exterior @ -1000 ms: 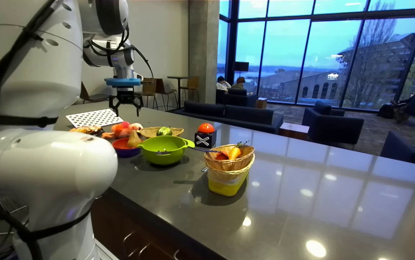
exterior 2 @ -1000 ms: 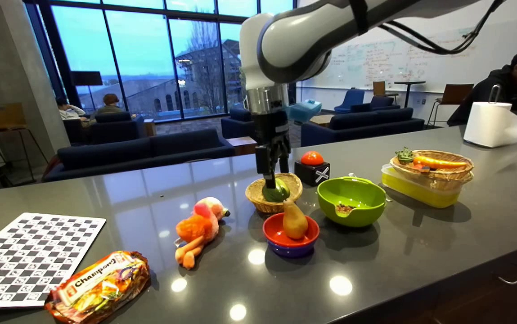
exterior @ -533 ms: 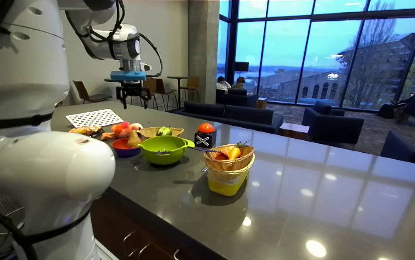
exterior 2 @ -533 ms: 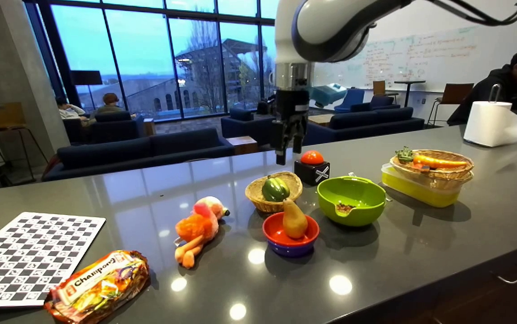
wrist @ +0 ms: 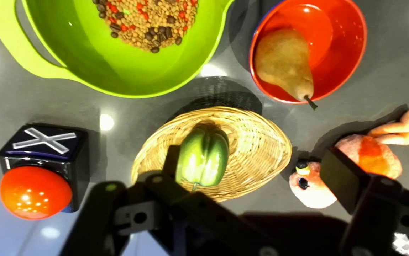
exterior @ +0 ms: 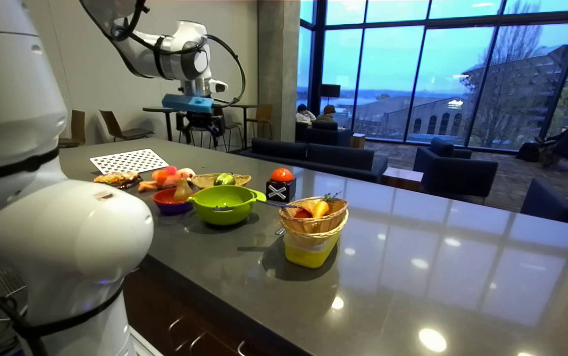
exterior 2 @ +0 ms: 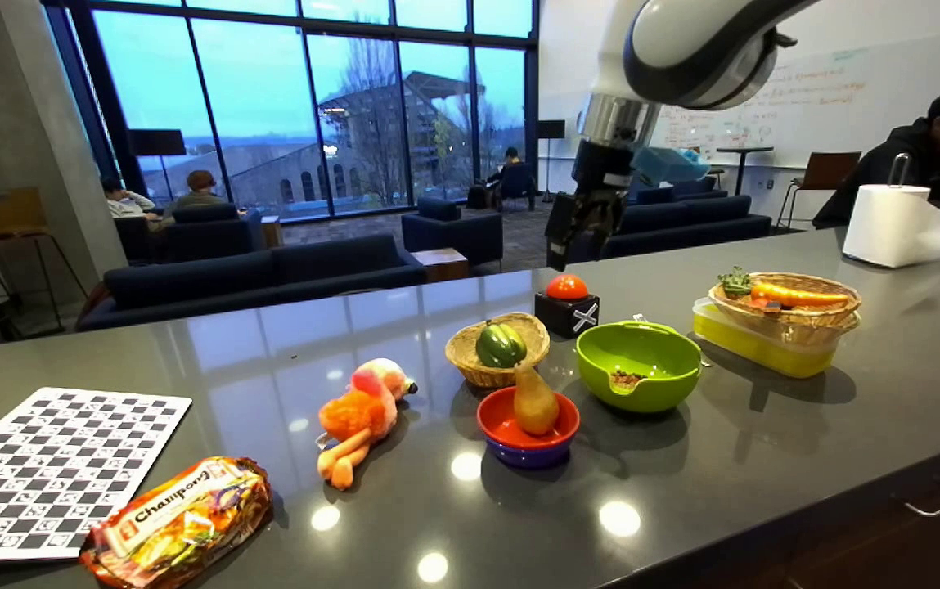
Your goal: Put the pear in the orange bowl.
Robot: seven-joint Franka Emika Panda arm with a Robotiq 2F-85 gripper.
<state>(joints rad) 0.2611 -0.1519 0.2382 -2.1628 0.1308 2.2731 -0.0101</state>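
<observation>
Evidently the fruit is where it belongs: I see the smooth yellow-brown pear [wrist: 284, 62] standing stem end up, leaning slightly, inside the shallow, round red-orange bowl [wrist: 343, 53], which nests in a blue-violet bowl [exterior 2: 528, 458]. My black two-fingered gripper [wrist: 259, 171] hangs in the air, well apart from the pear, its jaws spread wide with nothing between them — I judge the placing done, with little left but to steer clear.

If I had to reseat the pear, I'd expect a firm, lightish body, though real fruit or prop I can't tell. Its tapering neck could slip out of a squeeze, so I'd take hold as low on the broad belly as the bowl's wall allows, gently, sparing the thin dark stem [wrist: 310, 102] — it looks easy to snap.

Reading the clock around the red-orange bowl in an exterior view, a handled lime-green bowl [exterior 2: 666, 384] stands near at two; an oval woven wicker basket [exterior 2: 463, 358] holding a glossy, ribbed green squash [exterior 2: 502, 343] sits near at eleven; a pink-and-orange plush bird [exterior 2: 362, 413] lies at nine; a black box [exterior 2: 558, 315] topped by an orange dome [exterior 2: 568, 286] stands farther off, between twelve and one. The basket and lime-green bowl crowd the far side, so I'd come in from six to avoid clipping either
</observation>
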